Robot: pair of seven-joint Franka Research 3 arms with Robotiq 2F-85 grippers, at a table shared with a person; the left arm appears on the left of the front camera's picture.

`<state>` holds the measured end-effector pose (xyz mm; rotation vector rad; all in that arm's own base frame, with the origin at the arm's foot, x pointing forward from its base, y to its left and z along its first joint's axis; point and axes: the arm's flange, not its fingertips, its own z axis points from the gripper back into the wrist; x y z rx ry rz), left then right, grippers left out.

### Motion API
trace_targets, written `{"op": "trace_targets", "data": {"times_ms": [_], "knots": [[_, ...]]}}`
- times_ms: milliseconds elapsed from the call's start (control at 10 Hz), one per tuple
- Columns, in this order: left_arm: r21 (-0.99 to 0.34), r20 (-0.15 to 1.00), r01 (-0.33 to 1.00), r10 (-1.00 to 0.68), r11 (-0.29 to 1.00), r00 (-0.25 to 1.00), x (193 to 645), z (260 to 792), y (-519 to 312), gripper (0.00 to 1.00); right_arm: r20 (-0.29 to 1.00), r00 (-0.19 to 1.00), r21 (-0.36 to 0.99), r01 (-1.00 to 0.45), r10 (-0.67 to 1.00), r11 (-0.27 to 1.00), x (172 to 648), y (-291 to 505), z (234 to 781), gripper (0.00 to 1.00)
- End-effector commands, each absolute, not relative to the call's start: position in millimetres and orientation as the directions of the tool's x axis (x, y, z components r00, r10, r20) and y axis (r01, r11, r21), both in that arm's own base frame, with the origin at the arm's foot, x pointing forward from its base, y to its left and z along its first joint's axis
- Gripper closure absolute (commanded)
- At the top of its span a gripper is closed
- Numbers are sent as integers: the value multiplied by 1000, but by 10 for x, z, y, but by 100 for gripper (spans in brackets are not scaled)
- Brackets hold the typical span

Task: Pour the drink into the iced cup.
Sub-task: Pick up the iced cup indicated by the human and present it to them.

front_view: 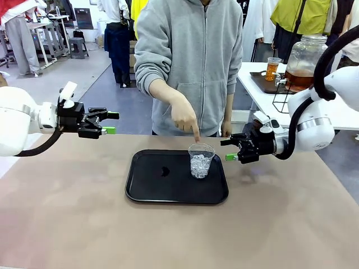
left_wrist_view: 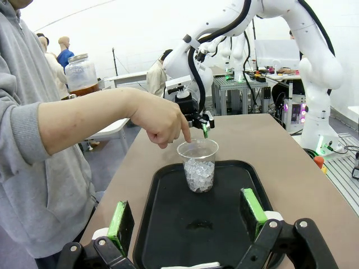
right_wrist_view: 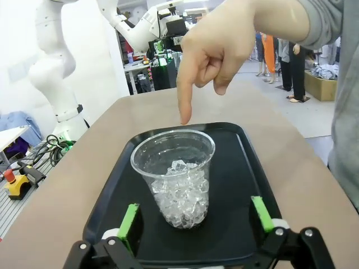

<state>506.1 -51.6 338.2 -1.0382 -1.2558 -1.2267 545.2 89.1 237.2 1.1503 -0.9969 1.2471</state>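
Observation:
The iced cup (front_view: 201,160) is a clear plastic cup with ice filling most of it. It stands upright near the far right corner of a black tray (front_view: 151,190). A person's hand (front_view: 185,117) points a finger down at its far rim. My left gripper (front_view: 111,123) hovers open at the table's far left, well away from the cup. My right gripper (front_view: 229,149) is open just right of the tray, aimed at the iced cup (right_wrist_view: 174,176). The drink, amber-brown, sits in a glass dispenser jar (front_view: 303,61) and a small clear cup (front_view: 272,68) on a side table.
The white side table (front_view: 261,98) stands beyond the main table's far right corner, behind my right arm. The person in a grey hoodie (front_view: 190,50) stands at the far edge. A small dark smear (front_view: 163,171) marks the tray's middle. Brown tabletop (front_view: 84,224) spreads around the tray.

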Motion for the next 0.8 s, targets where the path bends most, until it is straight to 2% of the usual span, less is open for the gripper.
{"op": "trace_targets", "data": {"times_ms": [0, 700], "knots": [[86, 993, 992, -91, 95, -77, 5053, 3389, -520, 0, 982, 95, 103, -994, 162, -44, 5615, 1010, 2316, 0], [86, 993, 992, -91, 95, -77, 5053, 3389, -520, 0, 971, 145, 170, -978, 187, -124, 5645, 1258, 2130, 0]]}}
